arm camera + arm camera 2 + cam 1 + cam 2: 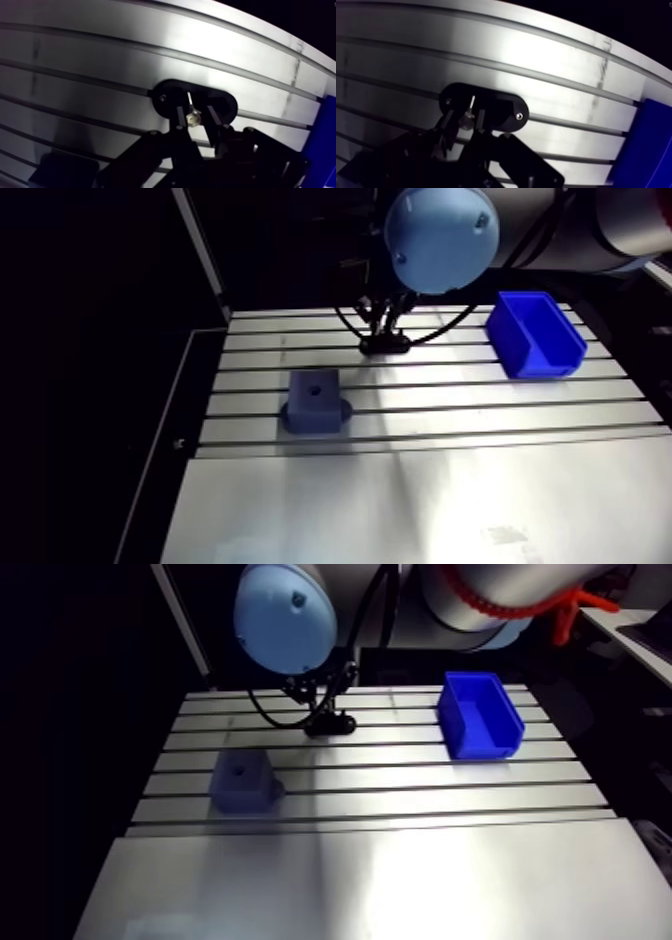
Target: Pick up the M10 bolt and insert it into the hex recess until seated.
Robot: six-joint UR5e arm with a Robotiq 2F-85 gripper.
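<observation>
Markings, all views: we read none. The bin (535, 333), the block (315, 400), the black holder (165, 97), the joint cap (440, 233) and the tabletop (450, 488) carry no lettering, numbers, brand or sign that we can make out.
</observation>
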